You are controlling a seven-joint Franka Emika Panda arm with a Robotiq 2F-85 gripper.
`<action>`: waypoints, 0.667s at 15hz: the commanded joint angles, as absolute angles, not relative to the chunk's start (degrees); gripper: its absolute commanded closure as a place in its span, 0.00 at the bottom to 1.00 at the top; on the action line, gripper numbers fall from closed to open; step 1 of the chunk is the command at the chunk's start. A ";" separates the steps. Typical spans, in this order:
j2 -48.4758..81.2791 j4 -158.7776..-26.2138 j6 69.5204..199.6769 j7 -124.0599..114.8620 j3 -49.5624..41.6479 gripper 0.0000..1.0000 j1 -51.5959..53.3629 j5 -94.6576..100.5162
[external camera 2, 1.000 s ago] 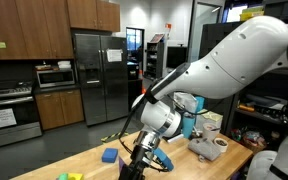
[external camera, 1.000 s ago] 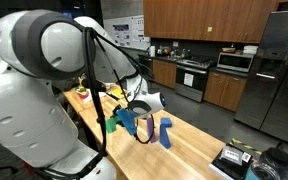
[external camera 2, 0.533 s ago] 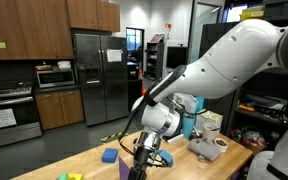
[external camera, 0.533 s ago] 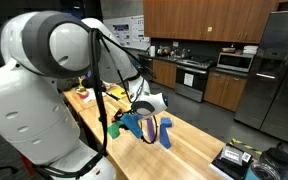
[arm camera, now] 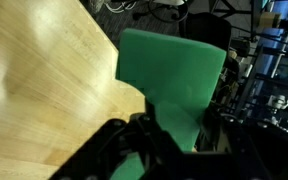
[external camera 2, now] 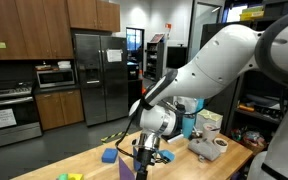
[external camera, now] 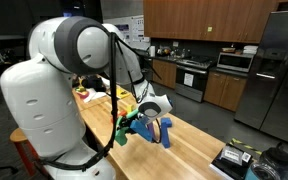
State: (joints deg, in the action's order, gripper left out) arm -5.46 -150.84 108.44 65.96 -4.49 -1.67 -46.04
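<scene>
We see the green block [arm camera: 174,75] clamped in the claw [arm camera: 179,118], over the wooden counter [arm camera: 44,90] near its edge. Gripping looks done; we judge the block not yet set down. A blue block [external camera 2: 109,156] lies nearby.

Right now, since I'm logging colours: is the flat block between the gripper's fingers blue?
No, the flat block between the fingers of the gripper is green, seen above the wooden tabletop.

Exterior views share the table [external camera: 191,142] [external camera 2: 84,164] (wrist view hugs end effector [arm camera: 180,128]).
</scene>
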 commanded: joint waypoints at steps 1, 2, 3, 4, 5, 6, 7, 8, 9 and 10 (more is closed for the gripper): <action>-1.61 -148.06 107.82 72.08 -5.24 0.79 -3.16 -43.94; -3.15 -149.43 108.42 69.74 -4.49 0.79 -2.51 -45.35; -3.00 -149.39 108.43 69.99 -4.47 0.54 -2.54 -45.33; -2.91 -149.39 108.43 69.99 -4.44 0.54 -2.53 -45.33; -2.79 -149.39 108.43 69.99 -4.40 0.54 -2.50 -45.33; -2.71 -149.39 108.43 69.99 -4.38 0.54 -2.50 -45.33; -2.67 -149.39 108.43 69.99 -4.37 0.54 -2.50 -45.33; -2.65 -149.39 108.43 69.99 -4.34 0.54 -2.49 -45.33; -2.63 -149.39 108.43 69.99 -4.34 0.79 -2.49 -45.33; -2.24 -149.26 108.33 69.99 -4.28 0.79 -2.44 -45.46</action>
